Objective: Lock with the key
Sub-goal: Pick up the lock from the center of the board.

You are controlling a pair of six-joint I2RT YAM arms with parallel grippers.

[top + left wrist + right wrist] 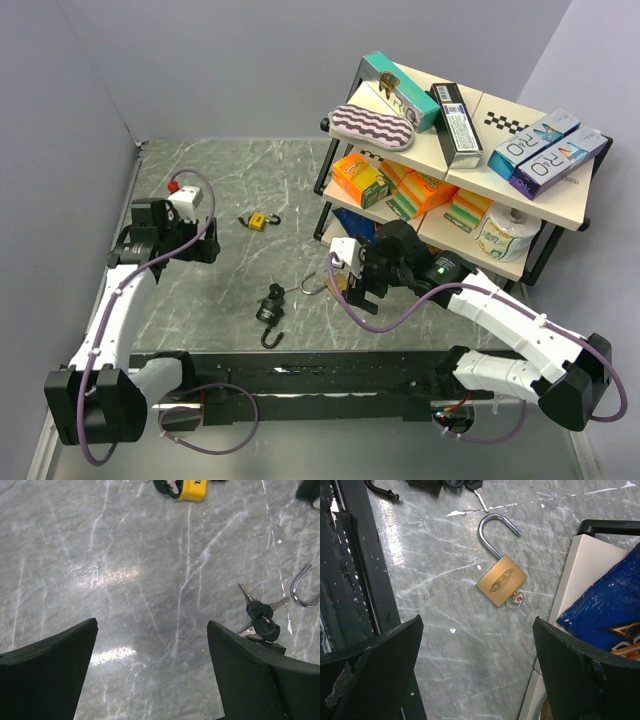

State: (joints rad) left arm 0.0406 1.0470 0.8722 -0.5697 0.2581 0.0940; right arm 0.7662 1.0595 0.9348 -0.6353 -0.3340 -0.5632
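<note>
Starting nearest the arm bases, a black padlock with its bunch of keys is seen just nearer than the brass padlock. The brass padlock is laid flat on the table, shackle swung open, a key seated in its base. The right gripper is held over it, jaws spread wide, apparently so the body can be straddled. Well left of the brass padlock the left gripper is poised, likewise spread and empty, presumably about to work on a yellow padlock. Beyond the brass padlock the yellow padlock is still untouched; a stocked shelf is set close on the brass padlock's right.
</note>
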